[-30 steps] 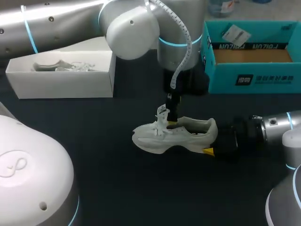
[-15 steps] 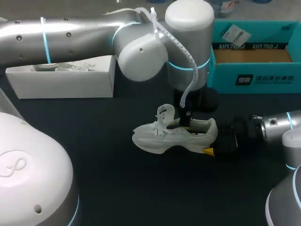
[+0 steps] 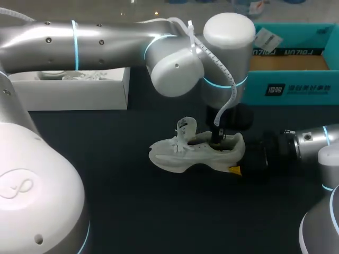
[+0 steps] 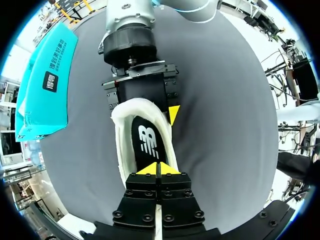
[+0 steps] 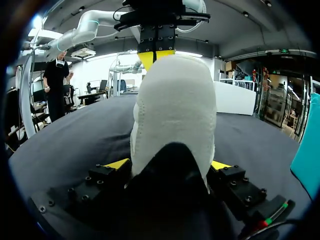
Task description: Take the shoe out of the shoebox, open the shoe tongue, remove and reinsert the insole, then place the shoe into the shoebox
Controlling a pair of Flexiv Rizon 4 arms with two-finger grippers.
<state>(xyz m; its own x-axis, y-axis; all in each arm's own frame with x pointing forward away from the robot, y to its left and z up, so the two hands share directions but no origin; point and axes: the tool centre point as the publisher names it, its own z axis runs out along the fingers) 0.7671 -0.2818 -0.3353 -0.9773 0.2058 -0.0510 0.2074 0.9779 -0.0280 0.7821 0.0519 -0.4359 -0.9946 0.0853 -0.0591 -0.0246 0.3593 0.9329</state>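
A white shoe [image 3: 185,153] stands on the dark table, toe to the left, its tongue [image 3: 185,127] pulled upright. My left arm reaches past the middle, and the left gripper [image 3: 216,138] points down into the shoe's opening. In the left wrist view this gripper [image 4: 160,169] is shut, its yellow tips meeting on the black insole [image 4: 147,142]; I cannot tell whether they pinch it. My right gripper [image 3: 238,157] lies low at the heel, its fingers wide on both sides of the heel [image 5: 175,110], gripping it. The teal shoebox [image 3: 286,87] stands open at the back right.
A white box [image 3: 74,92] with white contents sits at the back left, behind my left arm. The teal shoebox [image 4: 42,85] is close behind the left wrist. Bare dark table lies in front of the shoe.
My left arm moved right, from the tongue toward the heel opening, and its gripper closed inside the shoe. The shoe and right gripper stayed put.
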